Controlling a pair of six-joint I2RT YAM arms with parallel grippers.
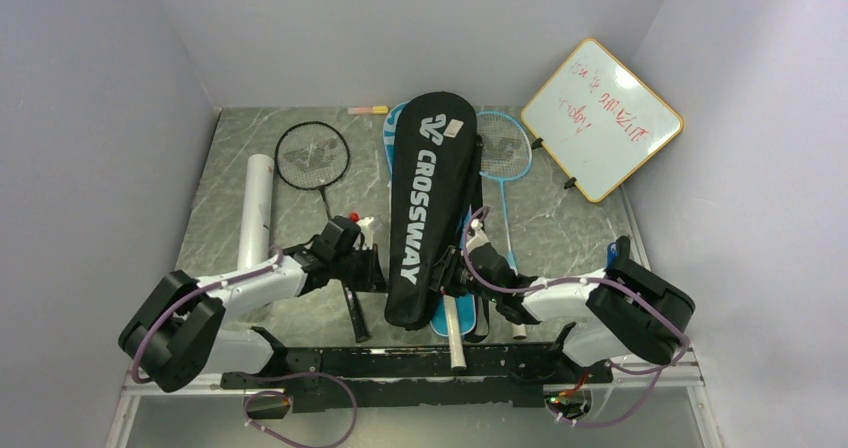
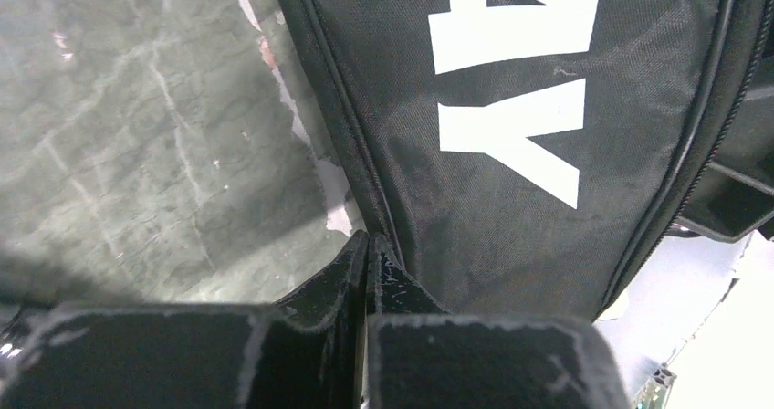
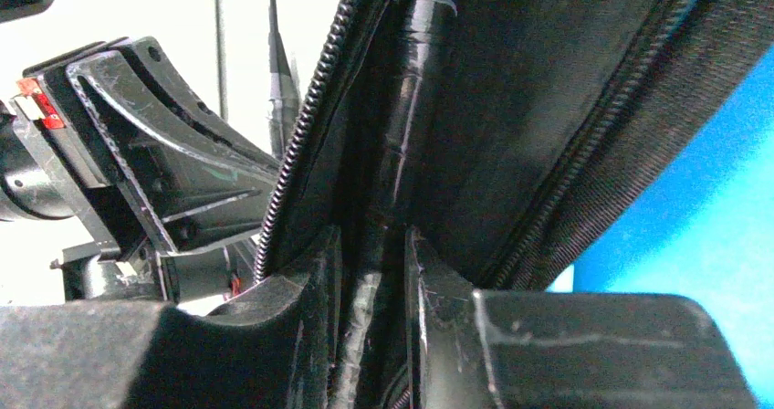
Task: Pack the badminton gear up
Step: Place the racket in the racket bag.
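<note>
The black "CROSSWAY" cover (image 1: 430,208) lies mid-table on the blue cover (image 1: 441,320). A white grip (image 1: 453,336) sticks out below it. My left gripper (image 1: 372,266) is shut, its tips (image 2: 368,243) meeting right at the cover's left seam (image 2: 511,199); no fabric shows between them. My right gripper (image 1: 470,268) is at the cover's right side, shut on a dark plastic-wrapped racket handle (image 3: 406,126) inside the open zipper edge (image 3: 301,135). A black racket (image 1: 313,155), a light-blue racket (image 1: 503,148) and the white tube (image 1: 255,208) lie flat on the table.
A whiteboard (image 1: 602,118) leans in the far right corner. A small marker (image 1: 367,110) lies by the back wall. Something small, white and red (image 1: 360,220) sits on my left wrist. Walls close in on three sides. Marble tabletop (image 2: 137,135) shows left of the cover.
</note>
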